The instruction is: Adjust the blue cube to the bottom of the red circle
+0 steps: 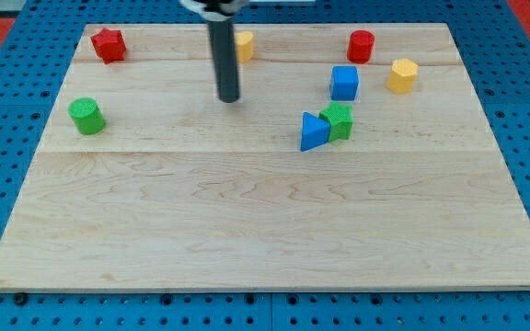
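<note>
Already the blue cube (344,82) sat near the red circle (361,45), at about its seven o'clock, so only slight nudging seemingly remained. The arm carried no claw; its tip (228,98) stood well apart at the cube's nine o'clock.

red star (109,44) | green cyl (87,116) | blue tri (313,132) touching green blk (339,121)

I have one view only, looking down from above the near edge at the whole counter (265,230), tilted forward, far edge at the view's top.
</note>
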